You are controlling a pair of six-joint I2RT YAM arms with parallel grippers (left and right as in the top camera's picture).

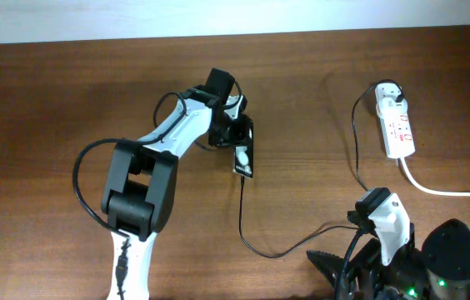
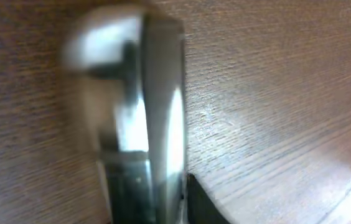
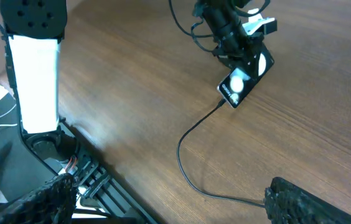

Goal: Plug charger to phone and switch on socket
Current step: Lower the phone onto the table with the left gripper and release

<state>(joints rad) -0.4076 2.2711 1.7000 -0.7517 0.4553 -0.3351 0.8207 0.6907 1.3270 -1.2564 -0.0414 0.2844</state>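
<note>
The phone (image 1: 244,161) lies near the middle of the brown wooden surface (image 1: 52,100), its long side running roughly toward and away from the robot. The left arm stretches out to it from the near left. The left gripper (image 1: 237,137) sits over the phone's far end, and in the right wrist view its dark fingers appear clamped on that end, with the phone's glossy face and its bright round spots showing just below them. The left wrist view is badly blurred; it gives only a shiny, narrow shape filling the centre against the wood grain, so it adds nothing certain about the grip.

The charger (image 1: 242,212) meets the phone's near end. From there its thin black cable runs toward the robot, bends right across the surface in a shallow curve, then climbs along the right side to its white plug head (image 1: 387,90). That plug head sits at the far end of the socket (image 1: 399,132). The socket lies at the far right, well apart from the phone, with small red marks on its top. Whether its switch is on cannot be told. A thick white cord (image 1: 443,192) leaves its near end and runs off the right edge.

The right gripper (image 3: 169,186) hangs high at the near right, jaws spread wide and holding nothing, with the cable passing close by one finger.
</note>
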